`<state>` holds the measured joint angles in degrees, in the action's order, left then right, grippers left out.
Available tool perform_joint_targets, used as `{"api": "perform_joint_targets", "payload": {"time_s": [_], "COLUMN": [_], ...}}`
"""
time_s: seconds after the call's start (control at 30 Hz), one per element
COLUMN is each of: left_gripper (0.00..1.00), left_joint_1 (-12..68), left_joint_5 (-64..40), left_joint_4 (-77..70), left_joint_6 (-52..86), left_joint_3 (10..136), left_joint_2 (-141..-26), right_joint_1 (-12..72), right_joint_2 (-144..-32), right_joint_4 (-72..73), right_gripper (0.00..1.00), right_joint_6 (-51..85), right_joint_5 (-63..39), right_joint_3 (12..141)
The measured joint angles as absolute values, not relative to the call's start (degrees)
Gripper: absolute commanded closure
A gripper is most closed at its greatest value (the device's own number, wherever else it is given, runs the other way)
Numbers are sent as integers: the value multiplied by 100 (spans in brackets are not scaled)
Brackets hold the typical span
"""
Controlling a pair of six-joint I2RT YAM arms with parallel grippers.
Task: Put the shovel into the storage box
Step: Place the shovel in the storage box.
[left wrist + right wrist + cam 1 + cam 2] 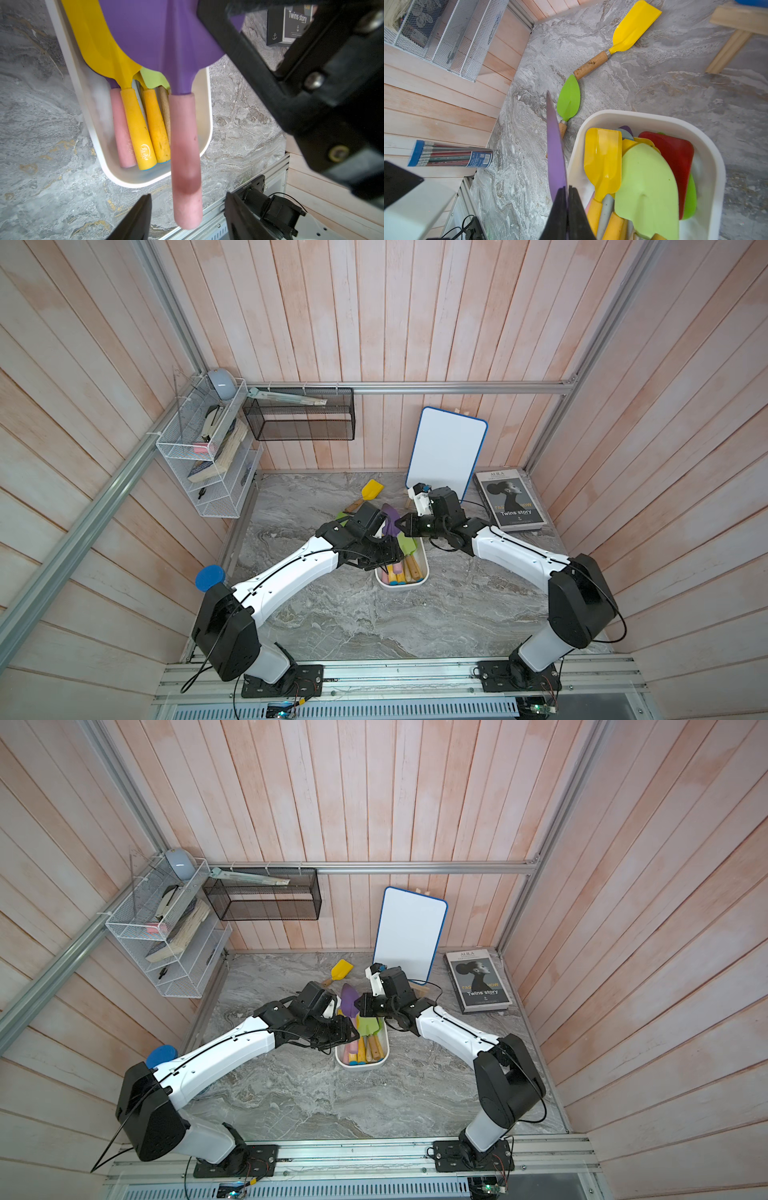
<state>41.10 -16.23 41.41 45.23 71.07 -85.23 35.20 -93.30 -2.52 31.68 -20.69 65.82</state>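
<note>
Already several shovels (pixel 645 187) lie in the box (pixel 128 182), while the purple shovel (pixel 155 31) hangs just above it, its blade pinched by the right gripper (pixel 568 193). The left gripper (pixel 188 205) stands open around the pink handle (pixel 182 135) without touching. Lowering it in is left, and a yellow shovel (pixel 633 27) and green shovel (pixel 569 99) lie on the table (pixel 675 83).

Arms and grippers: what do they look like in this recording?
The left arm and right arm have white shells between bulky black joint housings, with thin black cables alongside. The left gripper and right gripper have flat, tapered black fingers.
</note>
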Motion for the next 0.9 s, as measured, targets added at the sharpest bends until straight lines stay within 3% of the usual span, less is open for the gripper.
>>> {"api": "perform_joint_targets", "payload": {"time_s": [0.9], "left_gripper": [38], "left_joint_1": [4110], "left_joint_5": [-1149], "left_joint_4": [3638], "left_joint_6": [4327], "left_joint_3": [6718], "left_joint_2": [-7760], "right_joint_1": [3376], "right_joint_2": [-9553], "right_joint_4": [132], "right_gripper": [100], "right_joint_6": [3030], "right_joint_5": [-2408], "right_joint_3": [6110]}}
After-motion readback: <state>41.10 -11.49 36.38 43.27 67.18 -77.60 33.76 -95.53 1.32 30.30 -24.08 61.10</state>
